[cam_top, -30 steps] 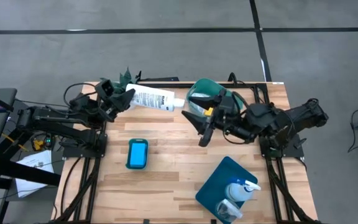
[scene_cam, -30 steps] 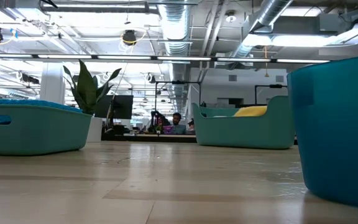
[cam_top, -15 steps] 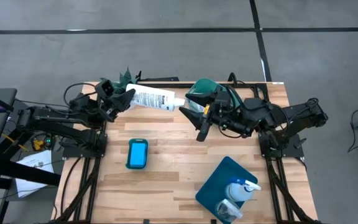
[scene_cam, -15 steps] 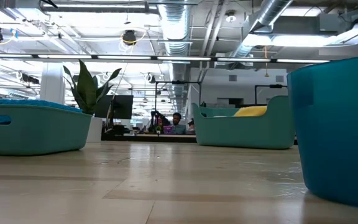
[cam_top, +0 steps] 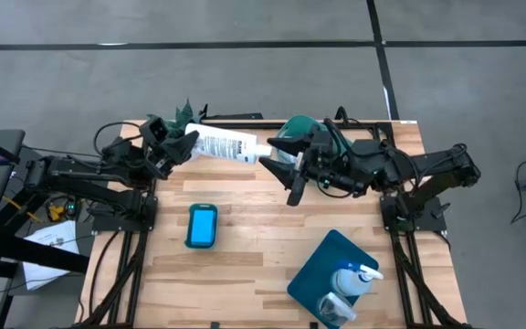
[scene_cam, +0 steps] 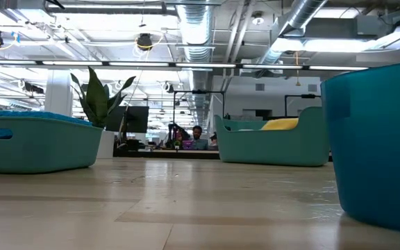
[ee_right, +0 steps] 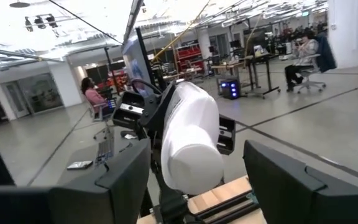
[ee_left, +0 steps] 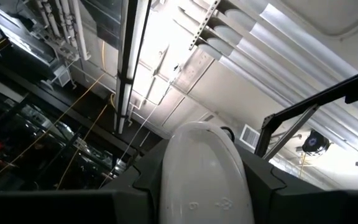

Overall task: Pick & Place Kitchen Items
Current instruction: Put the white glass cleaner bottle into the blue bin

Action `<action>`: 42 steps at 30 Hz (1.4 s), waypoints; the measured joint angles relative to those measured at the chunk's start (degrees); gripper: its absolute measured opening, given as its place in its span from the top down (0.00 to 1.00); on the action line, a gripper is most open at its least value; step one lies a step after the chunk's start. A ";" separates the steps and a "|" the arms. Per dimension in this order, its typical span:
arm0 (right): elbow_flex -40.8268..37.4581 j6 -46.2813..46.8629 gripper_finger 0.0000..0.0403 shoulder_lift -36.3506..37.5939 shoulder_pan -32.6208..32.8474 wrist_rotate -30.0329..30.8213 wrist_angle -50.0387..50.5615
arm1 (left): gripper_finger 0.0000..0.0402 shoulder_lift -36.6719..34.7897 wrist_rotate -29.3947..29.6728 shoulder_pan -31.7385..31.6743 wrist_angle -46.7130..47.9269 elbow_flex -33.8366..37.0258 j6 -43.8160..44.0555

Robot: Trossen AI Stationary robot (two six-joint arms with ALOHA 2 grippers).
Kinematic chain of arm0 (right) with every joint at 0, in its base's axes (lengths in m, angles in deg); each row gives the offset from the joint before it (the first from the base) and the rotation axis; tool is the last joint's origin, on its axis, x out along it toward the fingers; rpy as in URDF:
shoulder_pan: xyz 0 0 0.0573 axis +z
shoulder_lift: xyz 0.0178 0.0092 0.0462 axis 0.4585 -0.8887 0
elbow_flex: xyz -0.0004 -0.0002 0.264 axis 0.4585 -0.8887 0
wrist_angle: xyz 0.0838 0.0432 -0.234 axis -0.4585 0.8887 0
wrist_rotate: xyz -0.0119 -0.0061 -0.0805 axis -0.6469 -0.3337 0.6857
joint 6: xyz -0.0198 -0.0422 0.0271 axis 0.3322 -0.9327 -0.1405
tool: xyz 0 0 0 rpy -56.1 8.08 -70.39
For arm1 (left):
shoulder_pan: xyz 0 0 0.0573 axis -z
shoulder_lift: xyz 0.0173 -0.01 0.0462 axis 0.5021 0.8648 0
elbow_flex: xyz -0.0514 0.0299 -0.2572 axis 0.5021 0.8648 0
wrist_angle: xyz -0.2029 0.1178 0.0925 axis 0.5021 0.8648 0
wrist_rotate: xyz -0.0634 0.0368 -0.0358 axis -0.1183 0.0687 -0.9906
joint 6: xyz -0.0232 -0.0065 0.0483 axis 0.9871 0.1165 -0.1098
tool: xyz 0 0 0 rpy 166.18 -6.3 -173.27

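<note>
A small white bottle [cam_top: 226, 144] hangs above the table's far left part with my left gripper [cam_top: 179, 146] shut on it; it fills the gap between the fingers in the left wrist view [ee_left: 201, 177]. My right gripper [cam_top: 278, 168] is open and level, facing the bottle's free end [ee_right: 191, 143]. Its two fingers stand on either side of that end with a gap on each side. A teal tub with something bright blue in it stands on the table's left middle. Neither arm shows in the low view. My left gripper pinches the white bottle between its two fingers at the end nearest the table's left edge [cam_top: 193, 142]. The fingers come from the left and slant upward, lying along the bottle. The bottle is lifted clear, and its free end [cam_top: 259, 153] points toward my right gripper.
A teal tub [cam_top: 322, 265] at the near right holds a pale-blue spray bottle [cam_top: 354, 279] and a crinkled cup [cam_top: 334, 309]. Another teal tub [cam_top: 297, 128] sits far behind my right gripper, with a yellow cloth [scene_cam: 280, 124] in it. A potted plant [cam_top: 183, 113] stands at the far left.
My right gripper has moved toward the table's left edge, up to the bottle's free end, staying open. My left gripper and the bottle have kept still.
</note>
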 joint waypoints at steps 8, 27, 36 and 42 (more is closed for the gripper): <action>0.00 1.47 0.45 0.00 -0.67 -2.55 -0.01 | 0.69 0.00 0.00 0.20 0.00 0.00 -0.06; 0.02 2.04 0.74 0.02 -0.85 -2.92 0.96 | 0.64 0.02 -0.02 0.20 0.13 0.00 -0.12; 0.02 1.86 0.74 -0.02 -0.69 -2.74 1.14 | 0.44 0.00 1.42 0.20 -0.23 -0.04 0.33; 0.02 1.86 0.74 0.00 -0.24 -2.57 1.58 | 0.27 -1.08 1.44 0.22 0.08 -0.04 -1.46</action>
